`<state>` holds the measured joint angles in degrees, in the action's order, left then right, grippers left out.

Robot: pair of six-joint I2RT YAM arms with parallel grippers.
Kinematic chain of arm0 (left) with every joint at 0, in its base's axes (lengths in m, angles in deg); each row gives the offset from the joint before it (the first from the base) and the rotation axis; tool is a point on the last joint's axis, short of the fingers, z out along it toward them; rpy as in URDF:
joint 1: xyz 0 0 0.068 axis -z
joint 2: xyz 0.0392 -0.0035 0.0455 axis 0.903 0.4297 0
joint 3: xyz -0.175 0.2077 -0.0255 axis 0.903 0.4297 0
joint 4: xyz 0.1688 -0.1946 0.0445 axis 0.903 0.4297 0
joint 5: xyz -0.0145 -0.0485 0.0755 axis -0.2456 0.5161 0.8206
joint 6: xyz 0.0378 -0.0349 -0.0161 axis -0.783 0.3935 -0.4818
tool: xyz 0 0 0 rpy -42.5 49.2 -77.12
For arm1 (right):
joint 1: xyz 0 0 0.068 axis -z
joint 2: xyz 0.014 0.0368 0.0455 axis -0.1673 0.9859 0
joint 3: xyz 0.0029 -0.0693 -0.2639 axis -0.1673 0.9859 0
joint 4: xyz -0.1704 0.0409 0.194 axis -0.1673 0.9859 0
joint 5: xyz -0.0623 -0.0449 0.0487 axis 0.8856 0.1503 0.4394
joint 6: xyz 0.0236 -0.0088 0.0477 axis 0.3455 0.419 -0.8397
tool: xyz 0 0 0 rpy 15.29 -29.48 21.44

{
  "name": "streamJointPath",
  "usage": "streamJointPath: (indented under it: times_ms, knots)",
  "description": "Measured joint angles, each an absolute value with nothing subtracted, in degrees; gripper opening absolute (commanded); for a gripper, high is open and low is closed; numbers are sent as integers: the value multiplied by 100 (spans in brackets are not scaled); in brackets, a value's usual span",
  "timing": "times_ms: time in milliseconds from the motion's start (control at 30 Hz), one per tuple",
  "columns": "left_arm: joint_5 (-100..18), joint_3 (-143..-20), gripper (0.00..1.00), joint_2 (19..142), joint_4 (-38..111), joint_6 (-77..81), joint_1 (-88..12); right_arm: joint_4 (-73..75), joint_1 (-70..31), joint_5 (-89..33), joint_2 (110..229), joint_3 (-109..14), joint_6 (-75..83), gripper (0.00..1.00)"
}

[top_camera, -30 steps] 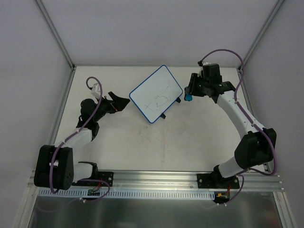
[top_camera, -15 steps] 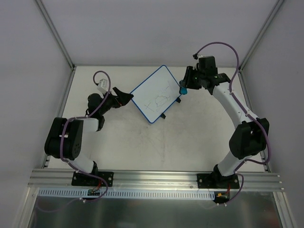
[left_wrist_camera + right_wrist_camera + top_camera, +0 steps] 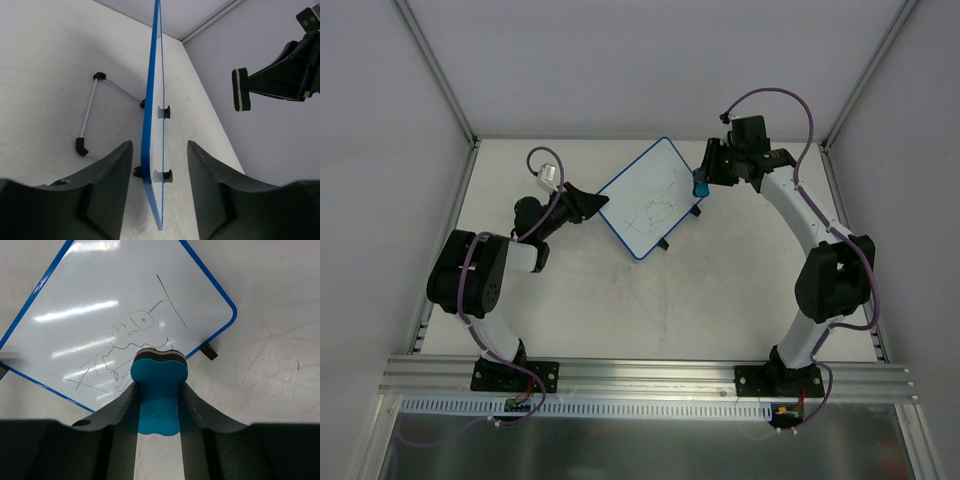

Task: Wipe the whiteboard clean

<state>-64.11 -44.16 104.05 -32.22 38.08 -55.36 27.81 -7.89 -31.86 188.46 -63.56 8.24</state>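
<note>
I am working the step of bracing the whiteboard [image 3: 650, 197] so the wipe can begin. My left tool [image 3: 592, 203] is straddling the board's near-left corner, its fingers [image 3: 102, 190] spread with a gap on each side of the blue rim, touching nothing yet. My right tool [image 3: 703, 180] is pinching the eraser [image 3: 159, 395] firmly by its waist and holding it at the board's right corner edge.

To do this well, I judge that the left fingers should press onto the rim alone, low at the corner, without tipping the board or covering the drawing. Only once the board is steady should the eraser's dark pad go flat onto the surface. Strokes should then be running across the scribble, pushing toward the braced corner so the board is not sliding away.

The whiteboard is sitting on the table [image 3: 620, 300] toward the far middle, turned like a diamond between both arms. It is white and glossy with rounded corners and a thin blue rim. Thin pen lines [image 3: 135, 337] are crossing its centre, unwiped. Two small black tabs [image 3: 163, 112] are showing on one edge, and a thin grey rod [image 3: 87, 117] is lying behind it; I cannot tell whether that props it.
</note>
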Motion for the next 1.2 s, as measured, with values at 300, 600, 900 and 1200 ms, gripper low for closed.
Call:
streamJointPath:
  times_ms: [300,600,900,1200]
  knots:
    - [-6505,-4545,18,10679,-3331,3919,-5433,2783,-804,-3252,19080,-6647,816,0]
    - [-6503,-4545,1,10770,-3333,3921,-5403,2776,-883,-3357,19616,-7143,728,0]
    - [-6507,-4545,0,10775,-3346,3891,-5403,2630,-1082,-3470,20337,-7766,584,0]
    - [-6510,-4543,0,10775,-3364,3854,-5403,2518,-1302,-3584,21133,-8752,402,0]
